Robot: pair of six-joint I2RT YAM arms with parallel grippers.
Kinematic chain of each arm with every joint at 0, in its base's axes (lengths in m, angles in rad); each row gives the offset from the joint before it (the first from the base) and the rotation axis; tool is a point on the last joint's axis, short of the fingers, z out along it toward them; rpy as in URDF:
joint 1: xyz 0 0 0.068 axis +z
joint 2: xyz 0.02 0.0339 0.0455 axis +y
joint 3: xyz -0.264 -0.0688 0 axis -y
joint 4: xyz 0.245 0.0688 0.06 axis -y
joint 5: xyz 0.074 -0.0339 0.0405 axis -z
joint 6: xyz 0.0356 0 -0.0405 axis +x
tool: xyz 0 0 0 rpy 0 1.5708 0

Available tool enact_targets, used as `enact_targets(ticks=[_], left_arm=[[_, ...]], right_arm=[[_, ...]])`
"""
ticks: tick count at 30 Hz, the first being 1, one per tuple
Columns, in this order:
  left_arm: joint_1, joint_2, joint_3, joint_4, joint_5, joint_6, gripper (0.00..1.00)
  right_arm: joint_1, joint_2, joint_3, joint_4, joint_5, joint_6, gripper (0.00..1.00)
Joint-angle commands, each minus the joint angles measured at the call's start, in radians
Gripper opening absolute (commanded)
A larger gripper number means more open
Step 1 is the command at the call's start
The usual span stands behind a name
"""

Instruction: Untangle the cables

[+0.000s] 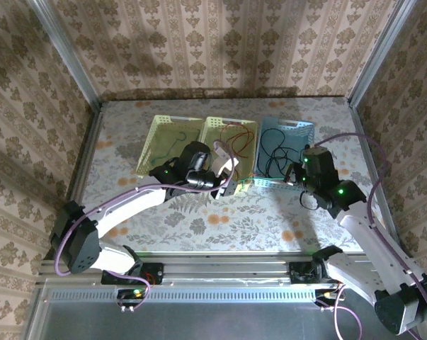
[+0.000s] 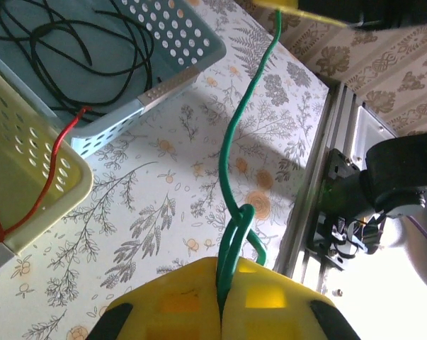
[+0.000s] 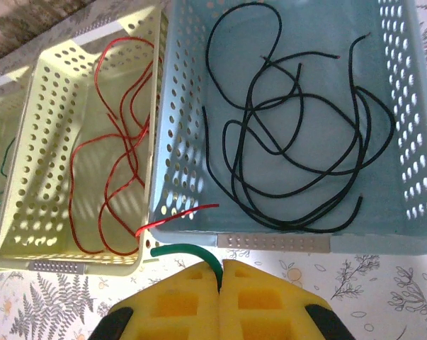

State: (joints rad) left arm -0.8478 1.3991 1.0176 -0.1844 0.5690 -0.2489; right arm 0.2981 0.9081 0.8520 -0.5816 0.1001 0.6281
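The left arm [image 1: 128, 205] reaches out and bends to the right. The left fingers [image 2: 178, 301] squeeze the green cable [image 2: 231, 142] tight, right by a small loop. The green cable runs sideways above the counter [image 2: 163, 212], across to the right fingers [image 3: 263, 297], which pinch its other end. The right arm [image 1: 369, 234] leans in to the left. Red cables [image 3: 178, 214] lie in the cream basket [image 3: 64, 265], and black cables [image 3: 205, 131] lie in the blue basket [image 3: 181, 142].
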Motion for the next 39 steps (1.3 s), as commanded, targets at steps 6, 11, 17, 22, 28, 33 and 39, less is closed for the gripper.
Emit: enact_targets(ticks=[6,11,17,22,28,33,39], left_arm=[[0.037,-0.081,-0.012,-0.012,-0.077,0.032,0.0],[0.029,-0.053,0.026,0.022,-0.003,-0.011,0.0],[-0.007,-0.002,0.109,0.068,0.068,-0.011,0.0],[-0.034,0.034,0.168,0.143,0.184,-0.055,0.0],[-0.036,0.064,0.187,0.236,0.262,-0.101,0.0],[-0.028,0.046,0.183,0.223,0.159,-0.067,0.0],[0.06,-0.062,0.071,0.329,-0.137,-0.124,0.0]], right_arm=[[-0.079,-0.028,0.009,-0.082,0.082,-0.087,0.0],[0.005,-0.001,-0.011,-0.024,0.014,-0.094,0.0],[0.122,0.087,-0.022,0.041,0.047,-0.053,0.0],[0.182,0.187,-0.012,0.126,0.071,-0.041,0.0],[0.232,0.272,0.016,0.181,0.066,-0.045,0.0],[0.29,0.301,0.014,0.169,0.049,-0.068,0.0],[0.28,0.241,-0.059,0.092,0.098,-0.046,0.0]])
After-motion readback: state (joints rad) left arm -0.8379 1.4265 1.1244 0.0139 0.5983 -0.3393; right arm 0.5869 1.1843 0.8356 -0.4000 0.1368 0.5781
